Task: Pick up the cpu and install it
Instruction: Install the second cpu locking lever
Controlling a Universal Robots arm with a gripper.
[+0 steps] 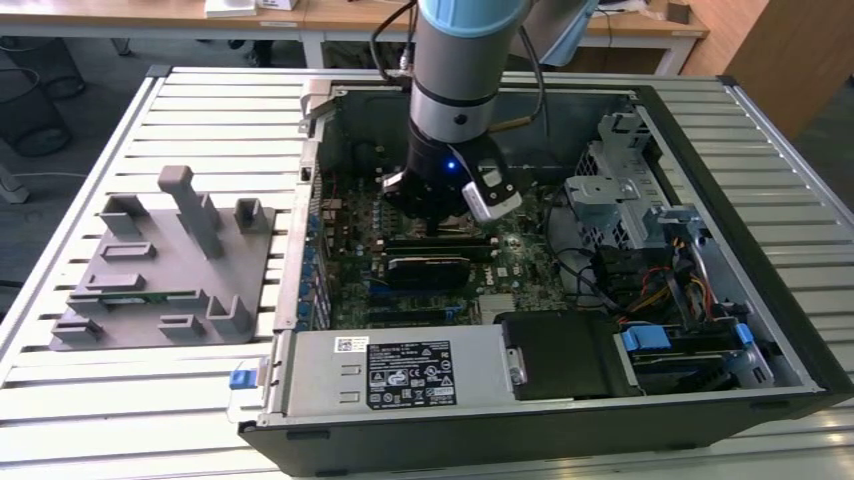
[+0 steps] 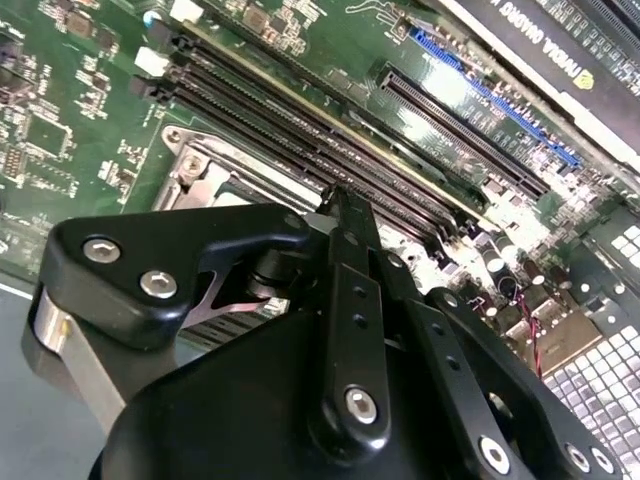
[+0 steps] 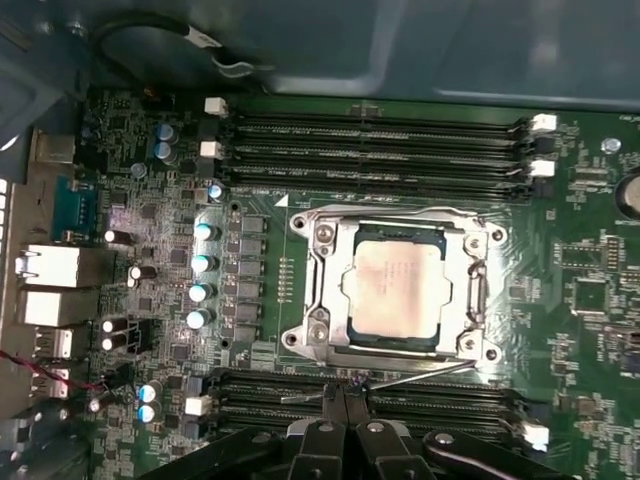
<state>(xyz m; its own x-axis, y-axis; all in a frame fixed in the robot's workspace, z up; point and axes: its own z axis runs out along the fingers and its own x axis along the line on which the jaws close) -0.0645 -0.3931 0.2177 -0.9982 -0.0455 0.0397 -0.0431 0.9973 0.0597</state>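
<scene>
An open computer case (image 1: 747, 300) lies on a slatted bench (image 1: 200, 110), with a grey plastic tray (image 1: 160, 270) of upright posts at nine o'clock from it in the exterior view. The arm reaches down into the case, its gripper (image 1: 441, 205) low over the motherboard (image 1: 347, 280). In the first wrist view the cpu (image 3: 398, 292) sits flat inside its metal socket frame (image 3: 322, 290), silver top showing, with rows of memory slots (image 3: 380, 140) flanking the frame on two sides. The gripper (image 3: 345, 405) stands just beside the socket over one slot bank, clear of the cpu, fingers (image 3: 333, 400) drawn together and holding nothing. A thin socket lever (image 3: 400, 378) lies between gripper and cpu.
</scene>
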